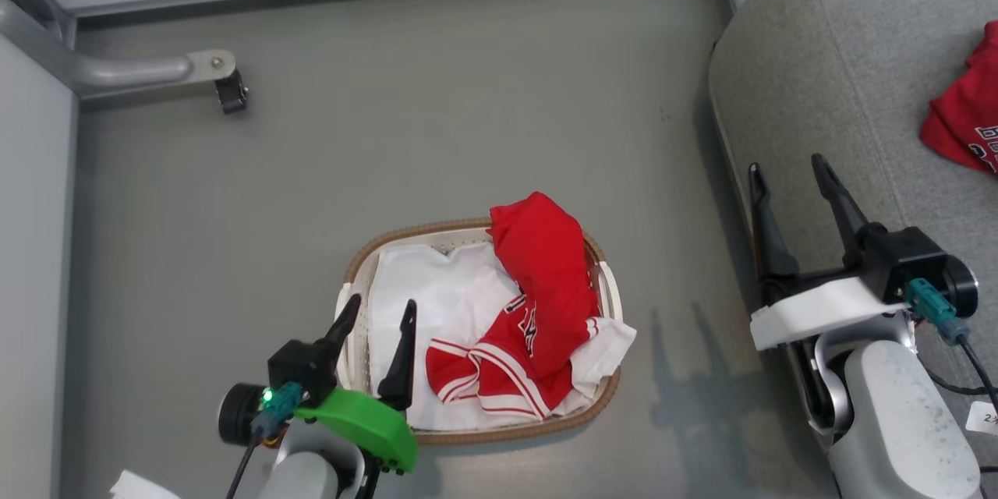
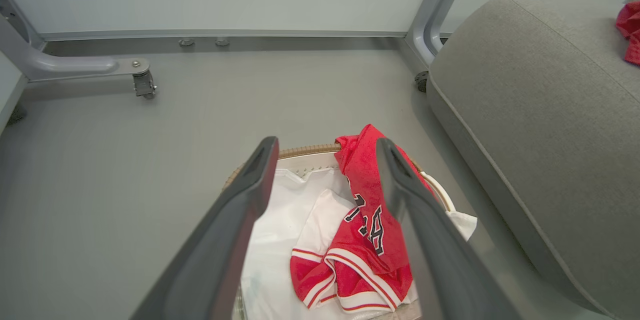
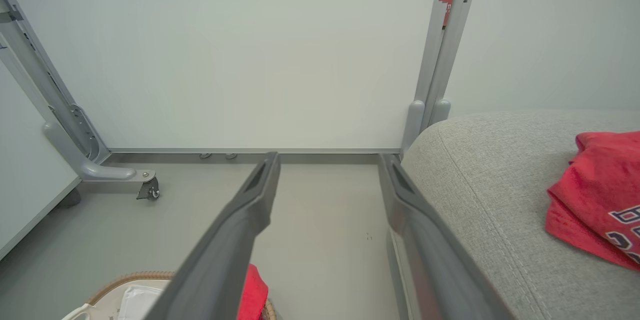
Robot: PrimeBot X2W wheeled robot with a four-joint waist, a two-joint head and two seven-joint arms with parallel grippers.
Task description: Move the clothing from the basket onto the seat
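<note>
We see bright, even, diffuse light in all three views. In the head view two soft finger-shaped shadows lie on the floor (image 1: 437,132) between the basket (image 1: 366,252) and the seat (image 1: 819,78), and a darker band runs along the seat's base. In the wrist views the fingers (image 2: 225,240) of the left tool (image 2: 326,145) and of the right tool (image 3: 328,160) look blurred toward the bottom edge, and the wide lens bends the grey frame (image 3: 107,172) near the left edge.

Basket (image 1: 425,230) on floor (image 1: 390,132), left of seat (image 1: 842,54) — one garment (image 1: 546,273) in basket atop liner (image 1: 421,292), second garment (image 1: 963,117) on seat.
</note>
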